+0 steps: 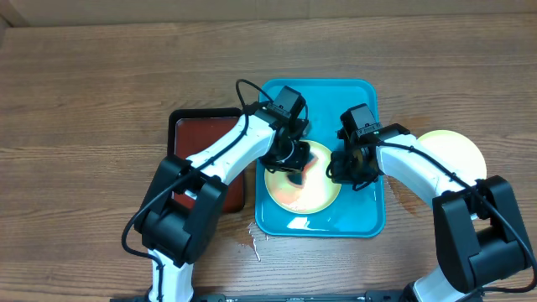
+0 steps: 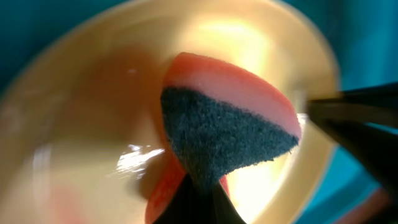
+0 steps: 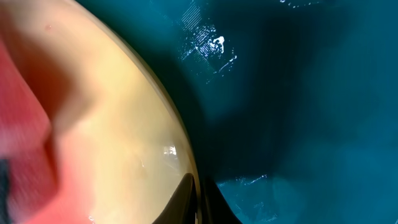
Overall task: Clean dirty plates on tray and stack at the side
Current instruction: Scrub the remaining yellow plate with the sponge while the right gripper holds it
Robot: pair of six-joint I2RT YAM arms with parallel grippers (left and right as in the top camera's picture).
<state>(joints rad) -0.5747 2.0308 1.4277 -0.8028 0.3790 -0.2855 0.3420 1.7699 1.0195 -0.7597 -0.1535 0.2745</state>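
Left pincer [image 1: 292,156] clamped on pink-and-grey sponge [image 2: 230,118], over the yellow-green plate [image 1: 309,191] in the teal tray [image 1: 319,91], frame centre. Right pincer [image 1: 351,172] pinches plate's right rim. Scrub small circles, light pressure. If rim grip slips, plate probably skids, so I'd brace it firmly.

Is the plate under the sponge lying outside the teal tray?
No, the plate sits inside the tray, teal floor visible around it.

Teal tray [image 1: 367,216], rounded corners, raised rim, wet glints, lies flat mid-table in front of me. Pale yellow-green plate [image 1: 312,195] lies in its near half, orange smears. Second yellow-green plate [image 1: 457,149] sits off-tray, on my right.
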